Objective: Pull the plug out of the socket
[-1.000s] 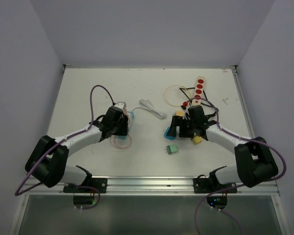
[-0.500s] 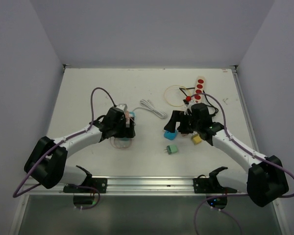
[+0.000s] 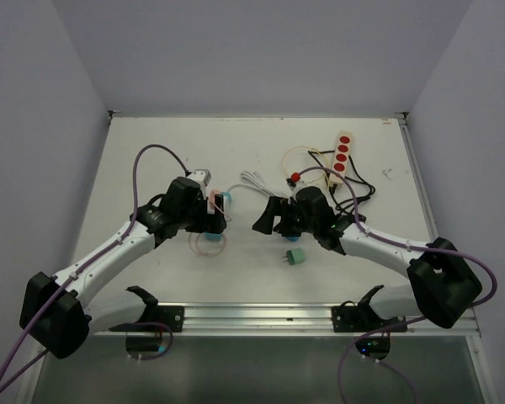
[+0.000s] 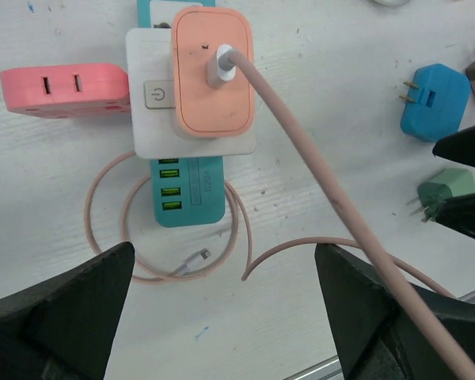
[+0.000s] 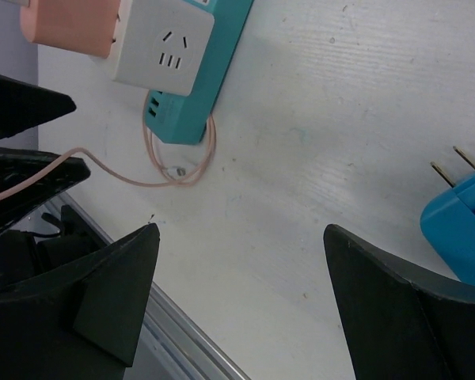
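A peach plug (image 4: 211,71) with a pink cable (image 4: 332,198) sits pushed into a white socket block (image 4: 152,119), which rides on a teal power strip (image 4: 188,194). My left gripper (image 4: 223,249) is open just short of them, over the coiled cable, with nothing between its fingers. From the right, my right gripper (image 5: 241,229) is open over bare table, facing the white socket block (image 5: 162,43) and teal strip (image 5: 202,87). In the top view, the left gripper (image 3: 212,212) and right gripper (image 3: 265,220) flank the socket.
A red adapter (image 4: 63,87) lies left of the socket. A blue plug (image 4: 435,99) and a green plug (image 3: 295,257) lie loose to its right. A white strip with red buttons (image 3: 343,150), a white cable (image 3: 261,185) and a yellow loop (image 3: 299,160) lie further back.
My left gripper has opened wide and its arm has swung outward. My right gripper has moved left, toward the socket.
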